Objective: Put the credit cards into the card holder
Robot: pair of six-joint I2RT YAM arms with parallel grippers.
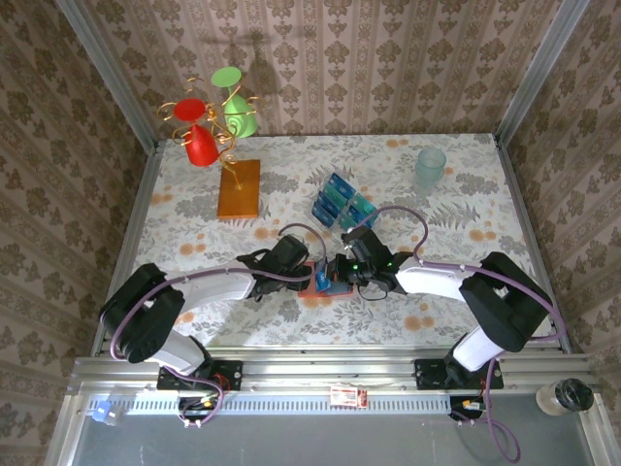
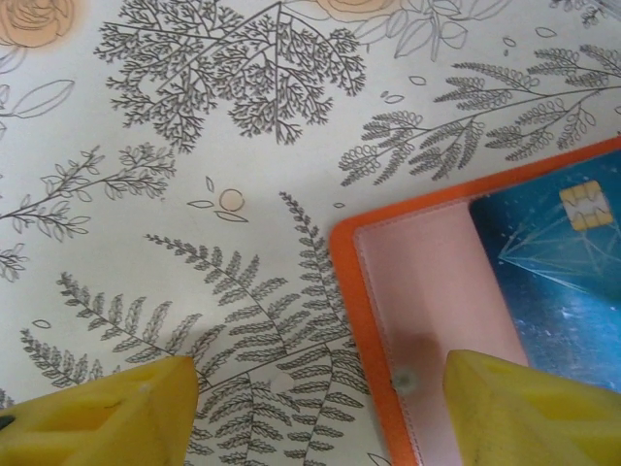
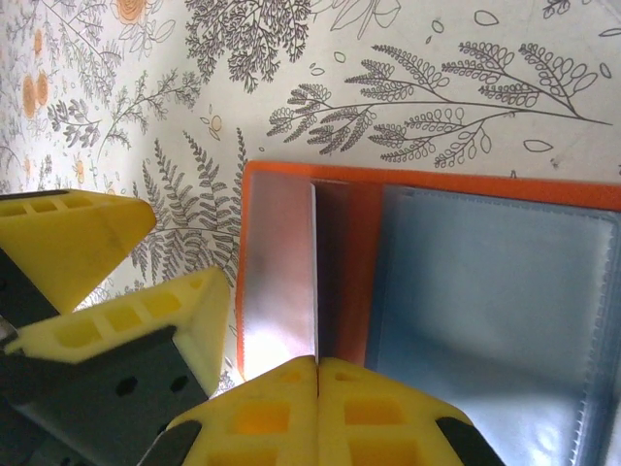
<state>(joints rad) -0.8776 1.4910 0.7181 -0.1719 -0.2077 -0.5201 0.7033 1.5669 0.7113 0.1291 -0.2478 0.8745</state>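
— Looking into the card holder (image 2: pixel 427 291) first: what does it carry?

— It lies open and flat on the flowered table (image 1: pixel 194 243), with an orange rim and a pale pink lining. A blue card (image 2: pixel 558 282) with a gold chip is held above its inner face, beside the pink panel that bears the small snap stud. From the right wrist, a bluish clear sleeve (image 3: pixel 495 311) covers that half.

— And the arms?

— Both reach in low from opposite sides and meet over the holder at mid-table. The left gripper (image 2: pixel 320 374) is released and grasps nothing. One finger hangs over bare cloth and the other over the pink lining, with the orange edge between them. The right gripper (image 3: pixel 317 374) is clenched, pads pressed flat together at the holder's edge. The blue card's edge runs right up to their seam, and they pinch it.

— What stands around?

— The loose cards (image 1: pixel 340 202), blue and teal, cluster just beyond the grippers, apart from the holder. A pale green tumbler (image 1: pixel 431 170) stands at the back right. At the back left an orange-brown board (image 1: pixel 240 187) carries a wire stand with red and green cups (image 1: pixel 202 146). From above, the two grippers hide much of the holder.
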